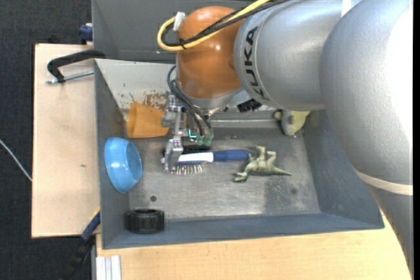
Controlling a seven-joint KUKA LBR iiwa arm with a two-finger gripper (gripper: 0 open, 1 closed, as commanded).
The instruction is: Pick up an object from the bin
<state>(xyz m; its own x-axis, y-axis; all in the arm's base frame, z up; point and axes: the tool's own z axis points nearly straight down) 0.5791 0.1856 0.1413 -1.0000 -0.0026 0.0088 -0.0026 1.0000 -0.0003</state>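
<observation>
My gripper (175, 144) reaches down in the left part of the bin, right at the head end of a brush (226, 156) with a blue handle, a white head and grey bristles. The brush lies flat, its handle pointing right. An orange cup (146, 121) lies just left of the gripper, partly behind it. A blue bowl (122, 164) rests on its side against the left wall. A green toy dinosaur (260, 166) lies right of the brush handle.
A black ring (144, 220) sits in the front left corner. A cream-coloured thing (293, 121) lies at the right, partly under the arm. The arm and its orange cover hang over the back half of the bin.
</observation>
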